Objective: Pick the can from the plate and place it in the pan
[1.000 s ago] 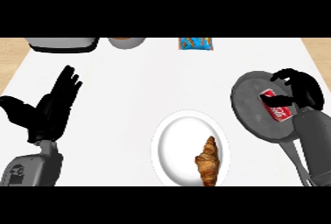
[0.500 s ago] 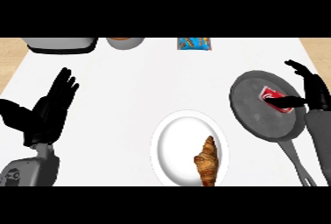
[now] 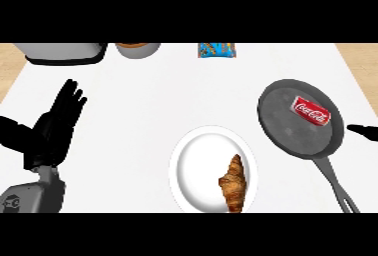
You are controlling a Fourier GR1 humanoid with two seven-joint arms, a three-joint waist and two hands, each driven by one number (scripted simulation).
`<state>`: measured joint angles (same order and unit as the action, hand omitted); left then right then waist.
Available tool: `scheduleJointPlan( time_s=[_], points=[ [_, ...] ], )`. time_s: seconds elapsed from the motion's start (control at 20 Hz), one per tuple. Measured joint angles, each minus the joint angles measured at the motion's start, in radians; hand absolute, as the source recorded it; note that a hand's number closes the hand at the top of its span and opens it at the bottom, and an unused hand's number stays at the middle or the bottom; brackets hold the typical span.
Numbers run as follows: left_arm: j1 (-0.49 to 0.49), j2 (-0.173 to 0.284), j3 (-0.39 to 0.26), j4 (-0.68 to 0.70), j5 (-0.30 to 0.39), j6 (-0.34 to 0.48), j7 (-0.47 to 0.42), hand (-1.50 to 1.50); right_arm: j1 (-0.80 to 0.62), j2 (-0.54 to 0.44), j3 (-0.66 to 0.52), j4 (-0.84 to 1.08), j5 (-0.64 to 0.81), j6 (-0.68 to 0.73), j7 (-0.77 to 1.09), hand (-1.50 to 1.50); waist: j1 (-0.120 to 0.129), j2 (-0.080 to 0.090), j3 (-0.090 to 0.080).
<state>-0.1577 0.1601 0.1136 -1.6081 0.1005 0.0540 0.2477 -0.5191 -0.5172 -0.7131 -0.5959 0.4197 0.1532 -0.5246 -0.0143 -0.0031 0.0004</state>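
Observation:
The red can (image 3: pixel 312 110) lies on its side inside the dark grey pan (image 3: pixel 288 127) at the right of the counter, with nothing touching it. The white plate (image 3: pixel 198 165) sits at the lower middle and carries a croissant (image 3: pixel 234 183). Of my right hand (image 3: pixel 363 131) only a black fingertip shows at the right edge, just beyond the pan's rim and apart from the can. My left hand (image 3: pixel 53 130) rests open at the left, fingers straight and pointing up.
The pan's long handle (image 3: pixel 336 186) runs down toward the lower right. At the counter's far edge stand a grey appliance (image 3: pixel 60 52), a grey bowl (image 3: pixel 138 49) and a blue packet (image 3: pixel 217 50).
My right hand let go of the can and drew back to the right, almost out of view. The can now lies free in the pan. The left hand stayed put.

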Motion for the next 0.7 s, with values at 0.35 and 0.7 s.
scheduleJointPlan(
  time_s=[0.35,0.7],
  points=[
    [-0.002,0.003,0.001,-0.02,0.001,0.001,0.027,0.0,0.162,-0.127,-0.069,0.01,-0.144,0.299,-0.112,-1.5,0.003,0.001,0.0],
    [-0.019,-0.001,0.007,0.014,-0.003,-0.006,0.009,0.0,0.292,-0.157,-0.055,-0.057,-0.225,0.326,-0.129,-1.5,0.009,0.002,0.0]
  ],
)
